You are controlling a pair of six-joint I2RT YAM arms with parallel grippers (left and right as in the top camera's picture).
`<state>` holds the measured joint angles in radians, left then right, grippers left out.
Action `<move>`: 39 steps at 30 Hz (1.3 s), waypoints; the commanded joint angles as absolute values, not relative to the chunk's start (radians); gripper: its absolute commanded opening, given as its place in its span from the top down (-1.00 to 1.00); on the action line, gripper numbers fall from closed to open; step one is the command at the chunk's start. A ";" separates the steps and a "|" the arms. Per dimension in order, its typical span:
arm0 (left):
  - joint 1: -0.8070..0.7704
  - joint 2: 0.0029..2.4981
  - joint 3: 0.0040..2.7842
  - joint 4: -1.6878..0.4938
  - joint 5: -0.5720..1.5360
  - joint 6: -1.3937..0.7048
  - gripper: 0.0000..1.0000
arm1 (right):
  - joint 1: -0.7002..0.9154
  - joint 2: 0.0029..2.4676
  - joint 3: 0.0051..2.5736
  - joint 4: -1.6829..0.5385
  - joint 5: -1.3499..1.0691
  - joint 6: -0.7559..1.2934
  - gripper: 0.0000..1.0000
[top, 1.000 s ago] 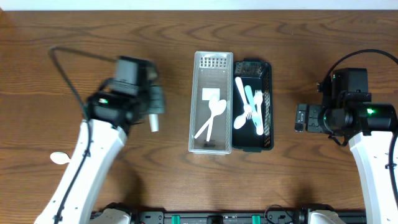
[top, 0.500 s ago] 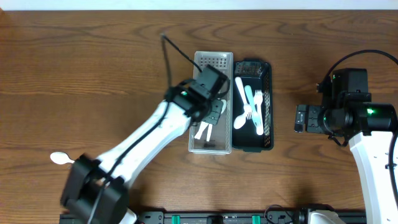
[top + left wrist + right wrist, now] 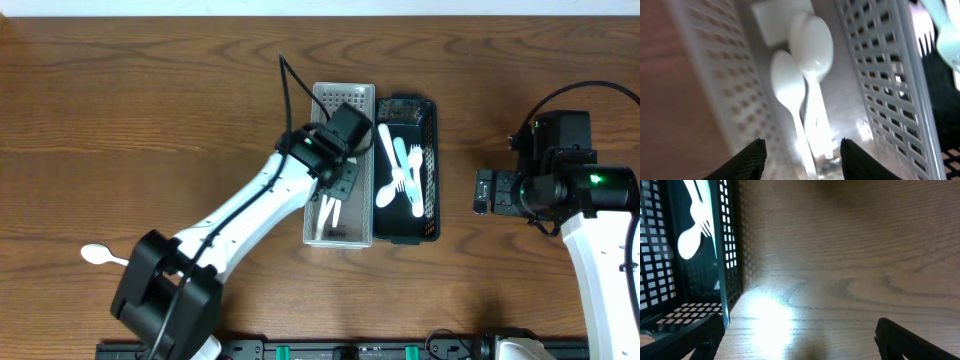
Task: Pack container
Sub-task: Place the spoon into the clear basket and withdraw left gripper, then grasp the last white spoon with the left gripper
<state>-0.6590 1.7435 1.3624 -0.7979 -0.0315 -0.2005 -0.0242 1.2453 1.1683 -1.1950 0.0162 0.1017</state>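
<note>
A clear perforated container (image 3: 318,120) stands at the table's centre with white spoons (image 3: 327,211) in it. In the left wrist view three white spoons (image 3: 810,47) lie bowl-up on its floor (image 3: 850,115). My left gripper (image 3: 338,188) hangs open just above them (image 3: 802,160), one spoon handle running between its fingers. A black basket (image 3: 430,165) next to the container holds white and teal forks and spoons (image 3: 400,175). My right gripper (image 3: 484,190) is open and empty above bare table, right of the basket (image 3: 800,340).
One white spoon (image 3: 97,255) lies alone on the wood at the far left front. The black basket's mesh wall (image 3: 730,255) fills the left of the right wrist view, with a white fork (image 3: 692,227) inside.
My left arm has swung from the left side of the table to over the clear container and lowered slightly into it. The right arm has not moved.
</note>
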 commanded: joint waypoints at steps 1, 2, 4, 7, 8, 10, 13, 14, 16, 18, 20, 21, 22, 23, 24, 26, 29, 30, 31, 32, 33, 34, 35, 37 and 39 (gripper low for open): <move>-0.596 1.639 1.444 -0.855 -0.136 -0.211 -0.04 | -0.032 1.241 1.168 -1.197 0.010 0.096 -0.99; -0.573 1.615 1.446 -0.865 -0.137 -0.230 -0.04 | -0.032 1.241 1.168 -1.197 0.010 0.096 -0.98; -0.485 1.540 1.446 -0.901 -0.137 -0.310 -0.04 | -0.032 1.241 1.168 -1.197 0.010 0.096 -0.99; -0.322 1.444 1.446 -0.972 -0.137 -0.450 -0.05 | -0.032 1.241 1.168 -1.196 0.010 0.096 -0.99; -0.252 1.412 1.445 -1.002 -0.137 -0.496 -0.05 | -0.032 1.241 1.168 -1.196 0.010 0.096 -0.98; -0.114 1.358 1.439 -1.047 -0.137 -0.567 -0.06 | -0.032 1.241 1.168 -1.197 0.010 0.096 -0.99; 0.100 1.303 1.414 -1.104 -0.136 -0.677 -0.07 | -0.032 1.241 1.168 -1.197 0.010 0.096 -0.98; 0.171 1.292 1.402 -1.121 -0.136 -0.707 -0.07 | -0.032 1.241 1.168 -1.196 0.010 0.096 -0.98; 0.286 1.287 1.380 -1.145 -0.133 -0.736 -0.07 | -0.032 1.241 1.168 -1.196 0.010 0.096 -0.99; 0.382 1.287 1.346 -1.145 -0.122 -0.736 -0.07 | -0.032 1.241 1.168 -1.195 0.010 0.096 -0.99; 0.452 1.289 1.306 -1.136 -0.117 -0.739 -0.07 | -0.032 1.241 1.168 -1.196 0.010 0.096 -0.98; 0.486 1.292 1.280 -1.127 -0.116 -0.739 -0.07 | -0.032 1.241 1.168 -1.196 0.010 0.096 -0.98; 0.513 1.293 1.253 -1.116 -0.116 -0.739 -0.07 | -0.032 1.241 1.168 -1.196 0.010 0.096 -0.98; 0.540 1.295 1.221 -1.100 -0.116 -0.740 -0.07 | -0.032 1.241 1.168 -1.196 0.010 0.096 -0.99; 0.564 1.295 1.185 -1.081 -0.112 -0.746 -0.07 | -0.032 1.241 1.168 -1.196 0.010 0.096 -0.98; 0.601 1.296 1.118 -1.039 -0.091 -0.755 -0.07 | -0.032 1.241 1.168 -1.195 0.010 0.096 -0.98; 0.643 1.298 1.010 -0.950 -0.058 -0.755 -0.07 | -0.032 1.241 1.168 -1.196 0.010 0.096 -0.99; 0.652 1.301 0.982 -0.926 -0.054 -0.754 -0.07 | -0.032 1.241 1.168 -1.196 0.010 0.096 -0.99; 0.659 1.304 0.955 -0.903 -0.052 -0.754 -0.07 | -0.032 1.241 1.168 -1.197 0.010 0.096 -0.99; 0.668 1.309 0.927 -0.878 -0.052 -0.754 -0.07 | -0.032 1.241 1.168 -1.197 0.010 0.096 -0.99; 0.674 1.315 0.905 -0.859 -0.052 -0.753 -0.07 | -0.032 1.241 1.168 -1.197 0.010 0.096 -0.99; 0.681 1.323 0.883 -0.838 -0.052 -0.753 -0.07 | -0.032 1.241 1.168 -1.197 0.010 0.096 -0.98; 0.686 1.335 0.866 -0.822 -0.052 -0.753 -0.07 | -0.032 1.241 1.168 -1.197 0.010 0.096 -0.99; 0.693 1.359 0.850 -0.796 -0.052 -0.731 -0.07 | -0.032 1.241 1.168 -1.197 0.010 0.096 -0.98; 0.699 1.390 0.848 -0.773 -0.052 -0.699 -0.07 | -0.032 1.241 1.168 -1.197 0.010 0.096 -0.98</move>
